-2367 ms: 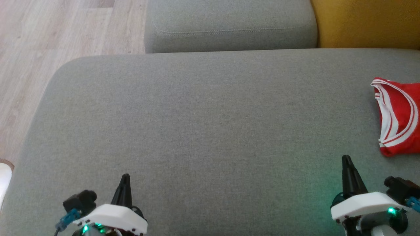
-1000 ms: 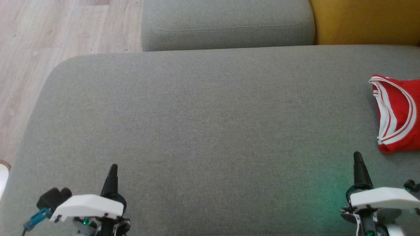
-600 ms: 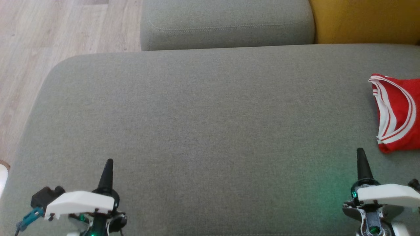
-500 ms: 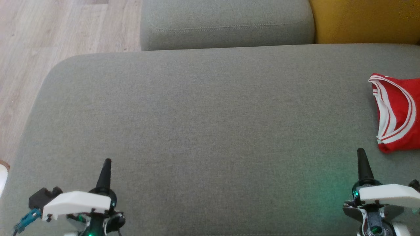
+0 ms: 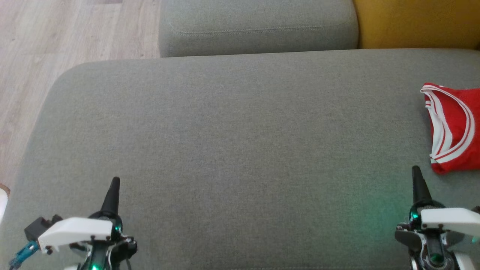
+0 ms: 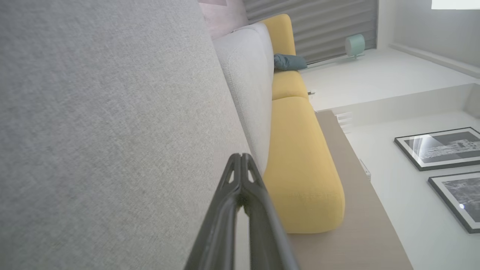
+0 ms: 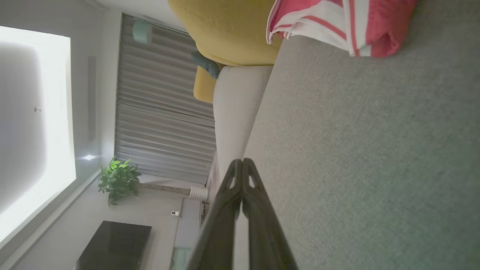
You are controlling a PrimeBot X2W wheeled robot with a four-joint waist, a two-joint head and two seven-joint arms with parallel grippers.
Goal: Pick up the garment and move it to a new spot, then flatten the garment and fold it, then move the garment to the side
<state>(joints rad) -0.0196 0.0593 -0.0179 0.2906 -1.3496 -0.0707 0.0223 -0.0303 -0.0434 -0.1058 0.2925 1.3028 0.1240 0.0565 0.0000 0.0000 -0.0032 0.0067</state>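
Left gripper (image 5: 114, 183), at seven o'clock in the head view, has its fingers pressed together at the tips, holding nothing; right gripper (image 5: 416, 172), at four o'clock, is pinched empty likewise; both show against the grey seat cushion (image 5: 232, 127); the red, white-striped garment (image 5: 455, 127) lies at three o'clock, near the right tips but apart; yellow cushion (image 5: 416, 22) at one o'clock

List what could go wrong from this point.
1. The garment runs past the head view's right edge, so its far side cannot be checked; it may lie near the edge of the cushion and slip off.
2. The right gripper, shut, sits close to the garment's near corner; a sideways swing could snag it and spoil the fold.
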